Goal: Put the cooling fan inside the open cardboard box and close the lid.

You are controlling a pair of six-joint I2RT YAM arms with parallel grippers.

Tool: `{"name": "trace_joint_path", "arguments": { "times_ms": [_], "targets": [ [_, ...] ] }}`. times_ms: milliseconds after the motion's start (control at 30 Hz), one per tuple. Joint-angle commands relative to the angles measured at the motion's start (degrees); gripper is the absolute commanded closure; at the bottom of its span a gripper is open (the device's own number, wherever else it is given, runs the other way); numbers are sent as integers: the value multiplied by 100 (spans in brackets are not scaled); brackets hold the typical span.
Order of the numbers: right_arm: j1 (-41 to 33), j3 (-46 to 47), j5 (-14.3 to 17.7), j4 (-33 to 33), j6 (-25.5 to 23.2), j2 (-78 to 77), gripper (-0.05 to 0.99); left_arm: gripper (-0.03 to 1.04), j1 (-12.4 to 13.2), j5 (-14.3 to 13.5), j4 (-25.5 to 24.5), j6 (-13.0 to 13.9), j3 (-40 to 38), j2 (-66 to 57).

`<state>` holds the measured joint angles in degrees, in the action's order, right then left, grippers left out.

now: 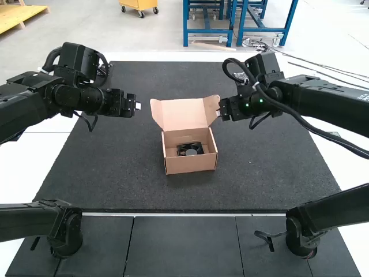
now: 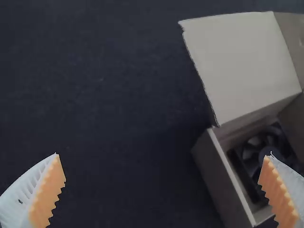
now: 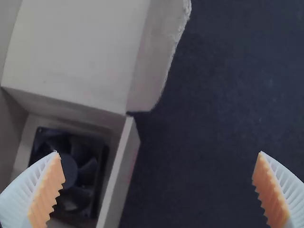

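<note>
High view: the box [image 1: 190, 163] stands near the centre of the black mat [image 1: 277, 173], with its lid [image 1: 184, 113] raised and leaning toward the mat's far edge. The fan [image 1: 189, 149] lies flat on the floor of the box. The left gripper [image 1: 132, 107] hangs above the mat to the left of the lid, apart from it. The right gripper [image 1: 220, 109] hangs just beside the lid's right flap; whether it touches cannot be told. Left wrist view: the left gripper [image 2: 161, 156] is spread wide and grasps nothing, its white ribbed fingers with orange pads [image 2: 46, 190] well apart over the mat [image 2: 95, 95]. The box [image 2: 221, 175] and the inner face of the lid [image 2: 237, 61] sit toward one finger, and the fan [image 2: 256, 152] shows in the cavity. That finger hangs over the box opening; whether it touches the box cannot be told. Right wrist view: the right gripper [image 3: 158, 154] is likewise spread wide and empty. One pad [image 3: 45, 190] hangs over the fan [image 3: 71, 185] inside the box [image 3: 118, 180]; the other finger is over bare mat [image 3: 228, 95]. The lid [image 3: 76, 52] stands beyond the cavity.
</note>
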<state>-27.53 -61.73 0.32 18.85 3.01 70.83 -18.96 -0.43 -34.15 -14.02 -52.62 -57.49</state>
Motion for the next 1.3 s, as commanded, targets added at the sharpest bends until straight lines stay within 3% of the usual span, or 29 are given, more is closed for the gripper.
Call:
{"name": "trace_joint_path", "arguments": {
  "times_ms": [0,367,567,1267],
  "targets": [
    [125,-32,-5,-224,-90,63,3,5,68,51,102,-57,24,-139],
    [547,-278,-498,-373,-274,529,3,5,402,-19,400,-4,129,-535],
    [714,-427,-779,-435,-415,722,3,5,402,-116,611,5,217,-702],
    [696,-1051,-1086,-461,-573,1627,5,5,402,-203,1130,-4,-117,-1686]
  ]
}}
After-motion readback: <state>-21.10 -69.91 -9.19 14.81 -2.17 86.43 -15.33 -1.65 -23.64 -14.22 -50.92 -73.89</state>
